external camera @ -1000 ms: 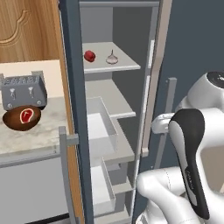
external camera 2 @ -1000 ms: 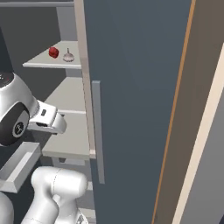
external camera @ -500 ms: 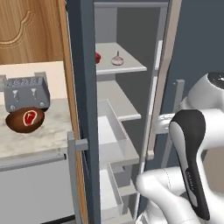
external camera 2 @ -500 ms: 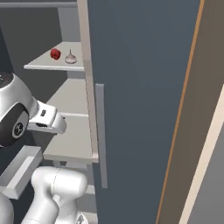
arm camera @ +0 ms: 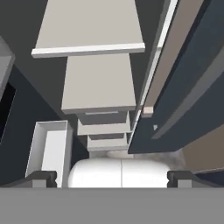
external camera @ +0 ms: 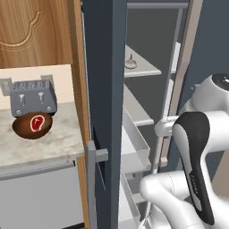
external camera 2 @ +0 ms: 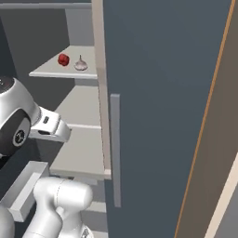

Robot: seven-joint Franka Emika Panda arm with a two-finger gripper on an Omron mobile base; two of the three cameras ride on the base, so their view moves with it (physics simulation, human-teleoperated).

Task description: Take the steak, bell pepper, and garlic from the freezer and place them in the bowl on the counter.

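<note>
End effector (arm camera: pixel 112 176) empty, fingers set wide apart, looking down over freezer shelves and a clear drawer (arm camera: pixel 48 146).

Whole scene shifted sideways against half a second ago in both base views: camera travel with the base, not movement of the items. Steak (external camera: pixel 36 122) already in the bowl (external camera: pixel 31 126) on the worktop (external camera: pixel 40 141), in front of the toaster (external camera: pixel 32 96). Bell pepper (external camera 2: pixel 63 59) and garlic (external camera 2: pixel 81 64) side by side on an upper shelf (external camera 2: pixel 65 69) of the open freezer (external camera 2: pixel 158 116). One of three delivered; probably repositioning for the next reach into the freezer.
</note>
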